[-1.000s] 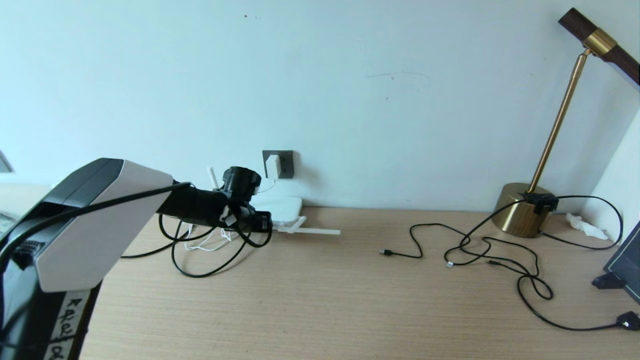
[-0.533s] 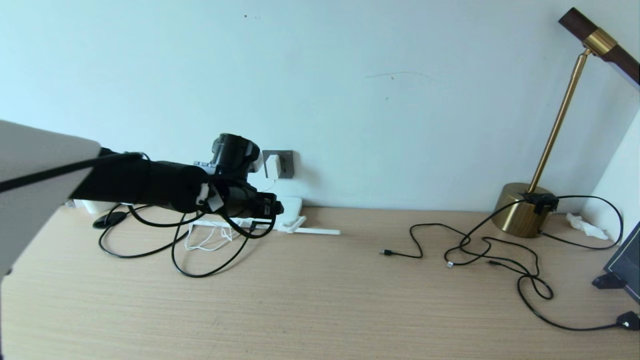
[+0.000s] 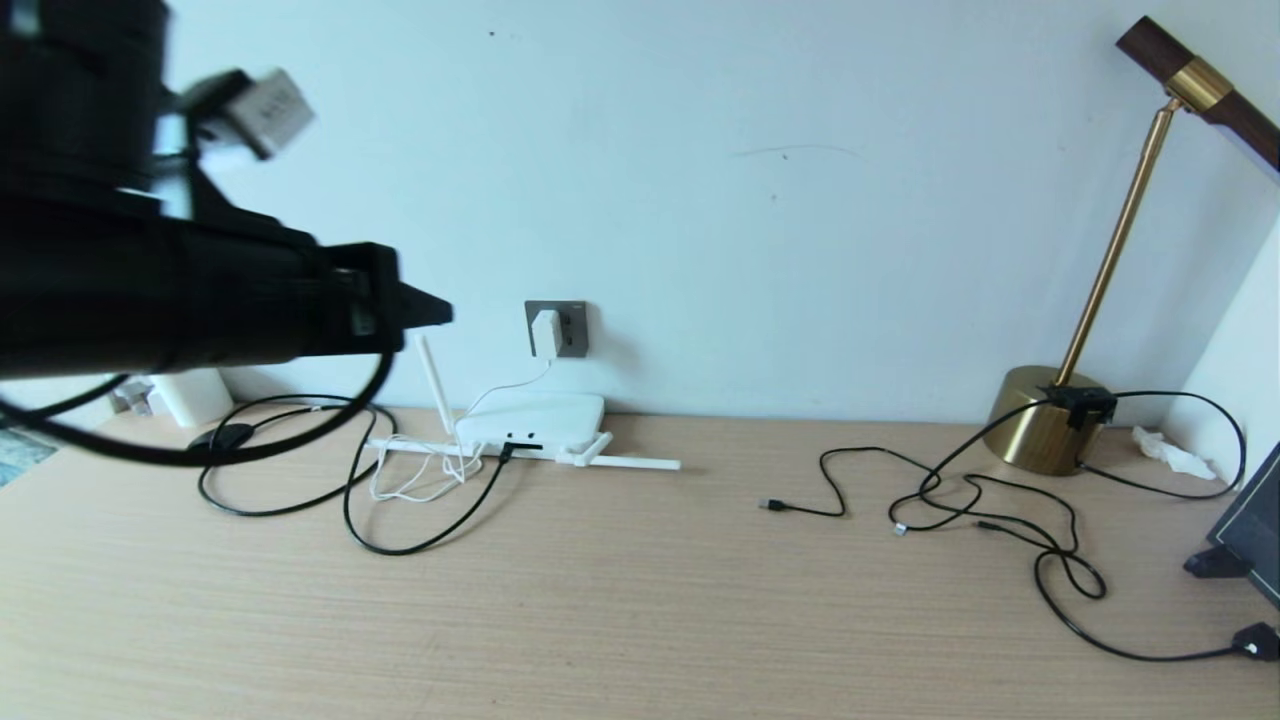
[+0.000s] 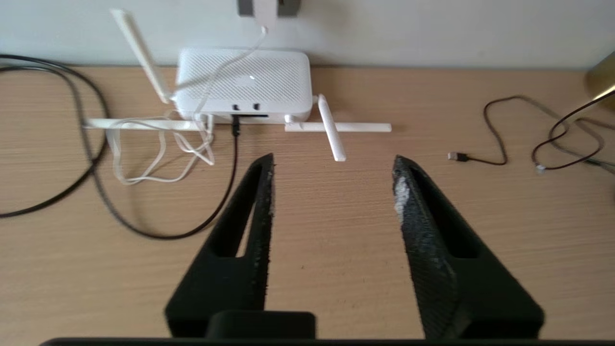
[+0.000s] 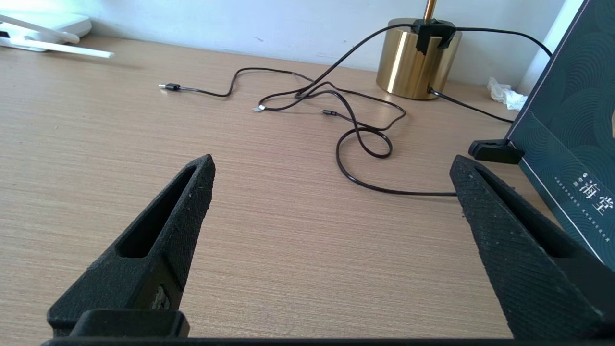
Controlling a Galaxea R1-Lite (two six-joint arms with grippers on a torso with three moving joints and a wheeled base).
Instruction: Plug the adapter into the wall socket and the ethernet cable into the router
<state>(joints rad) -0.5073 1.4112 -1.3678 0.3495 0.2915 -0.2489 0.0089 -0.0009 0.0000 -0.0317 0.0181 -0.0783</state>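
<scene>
Against the pale wall the adapter (image 3: 545, 332) sits in the wall socket (image 3: 571, 328), the ethernet cable (image 3: 440, 528) enters the router (image 3: 535, 422), so the left hand (image 4: 332, 168) hangs empty, half-spread, above the worktop (image 3: 640, 620); right hand (image 5: 331, 173) gapes wide.

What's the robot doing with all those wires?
It looks like it has been plugging things in. The little white adapter sits in the grey wall socket, and the black ethernet cable goes into the front edge of the white router on the desk. The left end effector hangs above the desk in front of the router, open and holding nothing. The right end effector sits open over the desk near the gold lamp base, also holding nothing.
</scene>
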